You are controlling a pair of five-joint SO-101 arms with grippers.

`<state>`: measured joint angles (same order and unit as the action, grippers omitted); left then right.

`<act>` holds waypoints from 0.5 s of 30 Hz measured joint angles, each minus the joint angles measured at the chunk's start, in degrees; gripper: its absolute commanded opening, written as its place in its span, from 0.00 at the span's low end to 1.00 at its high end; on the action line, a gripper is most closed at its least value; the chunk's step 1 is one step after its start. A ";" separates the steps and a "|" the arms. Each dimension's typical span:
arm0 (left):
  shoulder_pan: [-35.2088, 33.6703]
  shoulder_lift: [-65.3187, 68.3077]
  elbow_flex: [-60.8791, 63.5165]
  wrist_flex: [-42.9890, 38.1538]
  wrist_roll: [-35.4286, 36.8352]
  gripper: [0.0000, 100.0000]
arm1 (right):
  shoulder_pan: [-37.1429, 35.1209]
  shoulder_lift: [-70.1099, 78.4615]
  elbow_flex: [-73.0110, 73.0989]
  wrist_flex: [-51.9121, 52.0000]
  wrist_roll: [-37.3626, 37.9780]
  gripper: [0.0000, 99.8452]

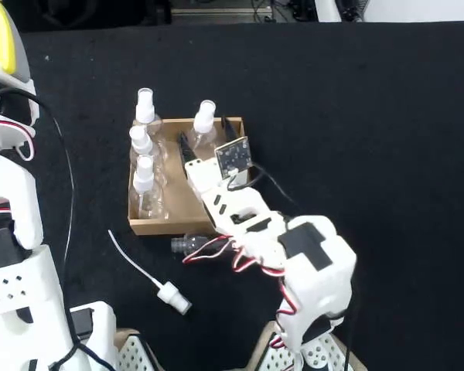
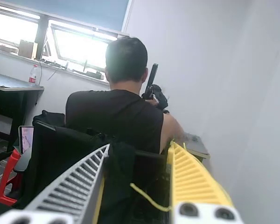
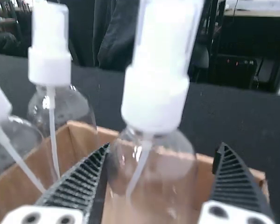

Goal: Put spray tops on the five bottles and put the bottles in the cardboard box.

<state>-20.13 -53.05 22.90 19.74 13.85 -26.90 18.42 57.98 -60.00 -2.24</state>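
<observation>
Uncapped bottle (image 1: 183, 245) half under right arm (image 1: 309, 255).

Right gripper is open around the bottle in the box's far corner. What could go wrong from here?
1. The right gripper straddles that bottle closely; pulling out off-line could snag and tip it inside the cardboard box.
2. The uncapped bottle lies on its side just beneath the right arm, beside the box; a low swing could roll it away from the loose spray top.
</observation>
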 measured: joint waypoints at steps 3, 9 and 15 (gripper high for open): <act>0.00 0.00 0.00 0.00 0.00 0.17 | 0.00 -2.29 0.18 0.00 0.00 0.29; 0.00 0.00 0.00 0.00 0.00 0.17 | 0.00 -5.71 0.44 0.00 0.00 0.29; 0.00 0.00 0.00 0.00 0.00 0.17 | 0.53 -13.54 1.58 3.43 0.00 0.29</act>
<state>-20.13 -53.05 22.90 19.74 13.85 -26.37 4.88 59.56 -56.57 -2.24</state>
